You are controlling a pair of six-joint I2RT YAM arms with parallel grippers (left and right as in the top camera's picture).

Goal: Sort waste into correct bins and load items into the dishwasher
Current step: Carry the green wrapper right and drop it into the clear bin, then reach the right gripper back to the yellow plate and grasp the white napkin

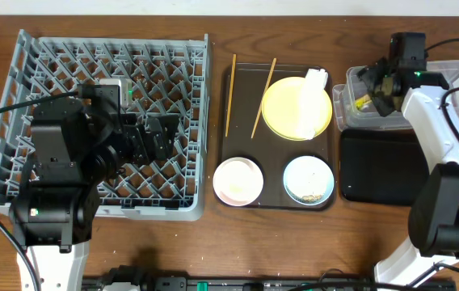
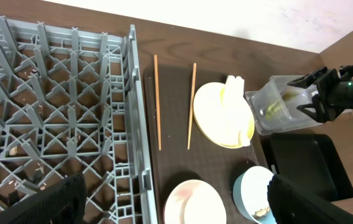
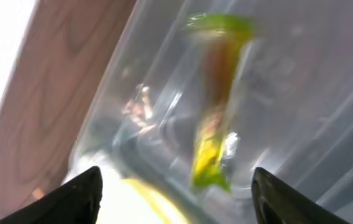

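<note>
Hovering right gripper [image 1: 375, 85] over clear tub [image 1: 456, 73], jaws spread wide, gripping nothing. Spotting green-and-yellow wrapper [image 3: 217, 106] inside tub, blurred, clear of jaws. Hanging left gripper [image 1: 158, 137] above grey rack [image 1: 52, 56], jaws wide apart, empty. Noting white napkin [image 1: 312, 89] resting on yellow plate [image 1: 282, 109].

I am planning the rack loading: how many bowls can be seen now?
2. Both stand on the dark brown tray, at its edge nearer the robot: the small white bowl on the left, the light blue bowl on the right. The grey rack is partly hidden.
</note>
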